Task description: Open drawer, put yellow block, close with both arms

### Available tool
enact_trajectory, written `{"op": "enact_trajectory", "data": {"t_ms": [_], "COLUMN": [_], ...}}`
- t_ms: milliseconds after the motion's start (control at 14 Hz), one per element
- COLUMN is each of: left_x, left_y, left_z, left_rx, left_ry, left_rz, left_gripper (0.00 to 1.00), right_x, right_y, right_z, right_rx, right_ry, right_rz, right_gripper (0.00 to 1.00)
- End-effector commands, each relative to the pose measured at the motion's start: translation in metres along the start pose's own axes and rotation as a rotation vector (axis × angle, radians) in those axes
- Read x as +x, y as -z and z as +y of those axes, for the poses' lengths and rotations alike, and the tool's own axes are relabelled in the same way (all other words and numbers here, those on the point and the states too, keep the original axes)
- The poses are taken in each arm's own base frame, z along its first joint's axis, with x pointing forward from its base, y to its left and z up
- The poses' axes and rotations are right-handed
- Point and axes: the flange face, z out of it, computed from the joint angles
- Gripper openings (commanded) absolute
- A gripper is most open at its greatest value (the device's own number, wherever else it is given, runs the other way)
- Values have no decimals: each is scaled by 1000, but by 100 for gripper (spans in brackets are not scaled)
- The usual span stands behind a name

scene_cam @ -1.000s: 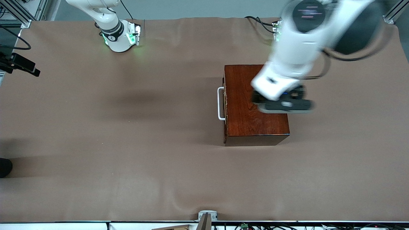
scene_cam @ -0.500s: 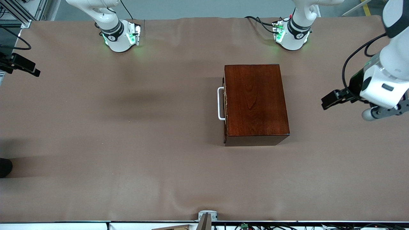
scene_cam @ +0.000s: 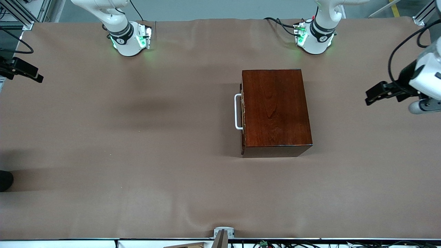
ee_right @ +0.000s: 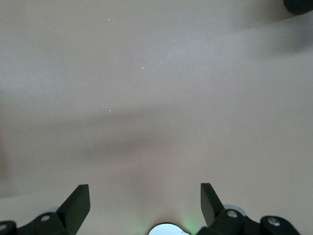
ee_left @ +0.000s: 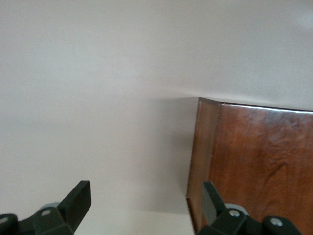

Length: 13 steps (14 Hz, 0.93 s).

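The left gripper (ee_left: 146,203) has its jaws spread wide with nothing between them, over bare counter (scene_cam: 137,155) just beside a corner of the box (ee_left: 254,166); only the finger ends show in the left wrist view. In the front view this gripper (scene_cam: 418,103) hangs over the counter at the left arm's end, well apart from the box (scene_cam: 275,110), and its fingers can be made out there. The right gripper (ee_right: 145,200) also has its jaws wide apart and empty, over plain counter; the front view shows only the right arm's gripper, lower part and base (scene_cam: 129,39), where that arm waits. The drawer (scene_cam: 242,112) sits pushed into the box, its white handle (scene_cam: 237,112) facing the right arm's end. The yellow block shows in no view, and whether it lies inside the drawer cannot be told. Since half a second ago the left gripper has drawn farther toward the left arm's end and toward the bases' side of the counter; a second ago it hung over the box top. Box, drawer and right arm have not shifted.
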Motion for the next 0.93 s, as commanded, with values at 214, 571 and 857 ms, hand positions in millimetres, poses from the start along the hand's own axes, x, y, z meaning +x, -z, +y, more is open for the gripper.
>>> {"op": "enact_trajectory", "data": {"t_ms": [214,571,857], "left_x": [-7,-9,-10], "left_y": [2,-6,-4], "left_z": [-13,7,19], "left_rx": [-26,-26,-30], "left_ry": [-53,-88,-105], "left_rz": [12,-2,17], "left_gripper": [100,100,100], "right_x": [0,-2,-3], "right_y": [3,8,14], "right_z": [4,4,5], "right_rx": [3,3,4], "right_ry": [2,-1,-4], "right_rz": [5,8,22], "right_gripper": [100,100,100]}}
